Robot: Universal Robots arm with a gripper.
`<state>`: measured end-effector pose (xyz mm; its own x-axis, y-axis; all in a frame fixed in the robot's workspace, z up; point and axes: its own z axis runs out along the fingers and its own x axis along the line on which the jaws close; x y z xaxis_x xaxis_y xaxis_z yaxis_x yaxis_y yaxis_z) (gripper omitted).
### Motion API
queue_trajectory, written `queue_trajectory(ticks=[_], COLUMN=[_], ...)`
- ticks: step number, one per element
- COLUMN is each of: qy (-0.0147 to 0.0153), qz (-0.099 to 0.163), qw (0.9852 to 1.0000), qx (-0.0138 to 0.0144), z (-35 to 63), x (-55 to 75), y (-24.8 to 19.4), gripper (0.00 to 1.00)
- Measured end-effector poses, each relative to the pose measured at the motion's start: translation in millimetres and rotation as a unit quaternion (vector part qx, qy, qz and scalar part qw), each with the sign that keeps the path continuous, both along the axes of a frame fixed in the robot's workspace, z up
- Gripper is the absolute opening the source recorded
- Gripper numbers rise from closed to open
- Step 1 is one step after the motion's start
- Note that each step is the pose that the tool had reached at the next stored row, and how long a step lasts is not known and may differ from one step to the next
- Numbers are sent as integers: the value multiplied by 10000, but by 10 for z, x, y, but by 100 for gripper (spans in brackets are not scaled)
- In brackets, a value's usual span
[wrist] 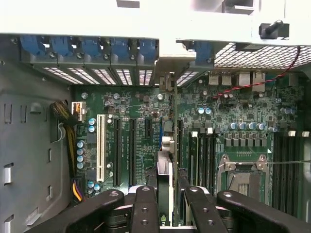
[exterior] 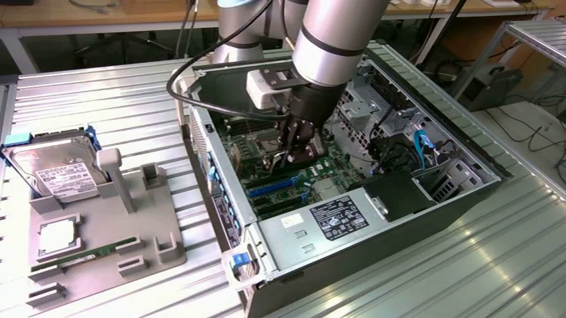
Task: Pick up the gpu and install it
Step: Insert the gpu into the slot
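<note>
The gpu (wrist: 165,167) appears edge-on as a thin black card with its silver bracket toward the case's rear slot covers. My gripper (wrist: 167,199) is shut on it, one black finger (wrist: 145,206) on each side. The card stands upright over the motherboard (wrist: 233,111), in line with a blue expansion slot (wrist: 160,136); whether it is seated I cannot tell. In the exterior view my gripper (exterior: 296,151) reaches down inside the open computer case (exterior: 209,152), just above the motherboard (exterior: 265,173) and its blue slots (exterior: 270,187).
A grey fixture (exterior: 155,232) at the exterior view's left holds a hard drive (exterior: 57,173), a processor chip (exterior: 55,237) and a green RAM stick (exterior: 84,255). The power supply (exterior: 340,218) fills the case's near end. An open processor socket (wrist: 245,177) and a white slot (wrist: 101,150) flank the card.
</note>
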<state>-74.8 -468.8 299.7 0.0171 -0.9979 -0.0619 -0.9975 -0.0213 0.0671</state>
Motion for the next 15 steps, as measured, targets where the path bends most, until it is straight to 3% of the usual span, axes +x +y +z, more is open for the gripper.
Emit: queue_trajectory(ticks=[11, 15], qy=[-3, -3], qz=[15, 39], qw=[10000, 10000], qx=[-1, -1], z=[-227, -252], x=[-36, -38], y=[11, 22], gripper=[26, 26])
